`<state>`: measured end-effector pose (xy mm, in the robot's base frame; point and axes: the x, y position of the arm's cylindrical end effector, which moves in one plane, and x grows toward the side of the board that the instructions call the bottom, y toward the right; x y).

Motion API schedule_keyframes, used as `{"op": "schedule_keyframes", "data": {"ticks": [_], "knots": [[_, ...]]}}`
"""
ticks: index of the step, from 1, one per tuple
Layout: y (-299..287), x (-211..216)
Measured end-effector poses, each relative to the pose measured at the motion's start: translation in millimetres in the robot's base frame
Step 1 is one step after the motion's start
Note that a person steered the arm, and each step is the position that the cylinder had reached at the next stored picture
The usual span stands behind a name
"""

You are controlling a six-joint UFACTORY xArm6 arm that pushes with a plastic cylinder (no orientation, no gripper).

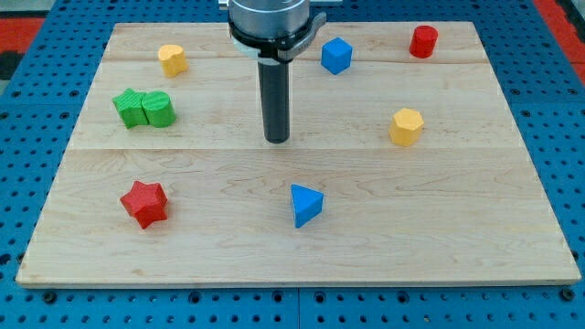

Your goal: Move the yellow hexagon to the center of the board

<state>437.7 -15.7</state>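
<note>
The yellow hexagon [407, 126] sits on the wooden board [457, 228] at the view's right, a little above mid-height. My tip [277, 140] rests near the board's middle, well to the left of the yellow hexagon and apart from it. A second yellow block [172, 59] sits at the upper left. No block touches the tip.
A blue cube [336, 55] lies just right of the rod near the top. A red cylinder [423, 41] is at the top right. Two green blocks [143, 108] touch each other at the left. A red star [144, 203] is at lower left, a blue triangle [305, 205] below the tip.
</note>
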Motion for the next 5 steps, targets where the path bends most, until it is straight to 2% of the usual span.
{"op": "schedule_keyframes", "data": {"ticks": [1,2,3,4,5], "knots": [[53.3,65.7],[116.8,36.5],[161.5,-11.9],[163.3,-16.7],[204.2,-16.6]]}}
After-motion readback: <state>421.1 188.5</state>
